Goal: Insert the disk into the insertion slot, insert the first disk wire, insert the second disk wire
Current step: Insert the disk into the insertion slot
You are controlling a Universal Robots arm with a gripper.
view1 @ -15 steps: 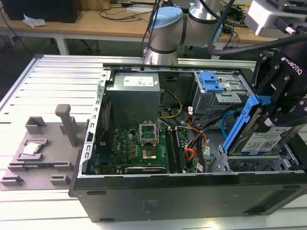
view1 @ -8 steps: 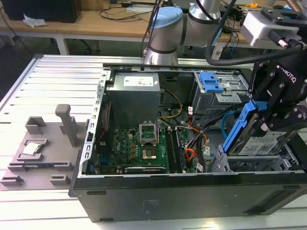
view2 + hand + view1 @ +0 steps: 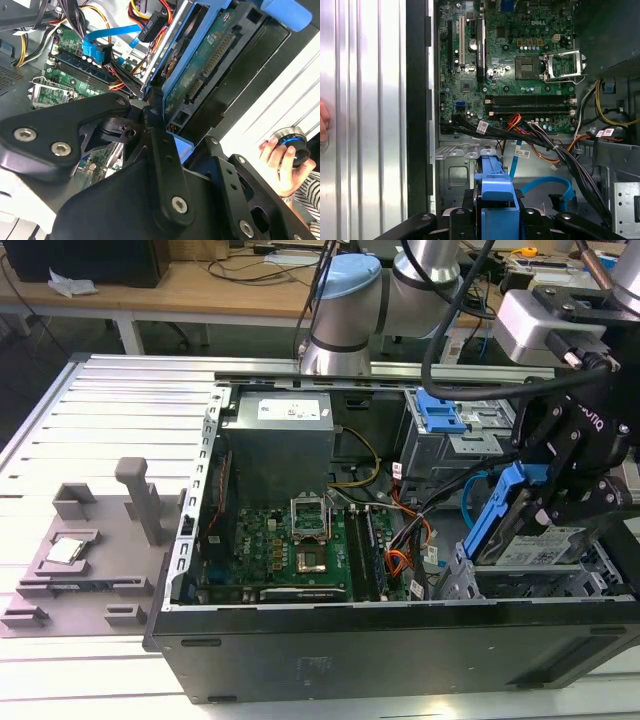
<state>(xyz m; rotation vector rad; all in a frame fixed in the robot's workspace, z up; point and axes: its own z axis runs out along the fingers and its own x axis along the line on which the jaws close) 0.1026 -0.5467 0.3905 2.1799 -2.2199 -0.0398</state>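
While the pincer [image 3: 560,505] grips the disk [image 3: 535,548], tilted at the cage [image 3: 452,578], step one's underway; seating needs it squared up.

Blue-framed silver disk [image 3: 540,548], green motherboard [image 3: 262,540]

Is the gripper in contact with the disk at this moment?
Touching. In the first wrist view the gripper is closed on both sides of the blue caddy of the disk, with no gap visible on either side.
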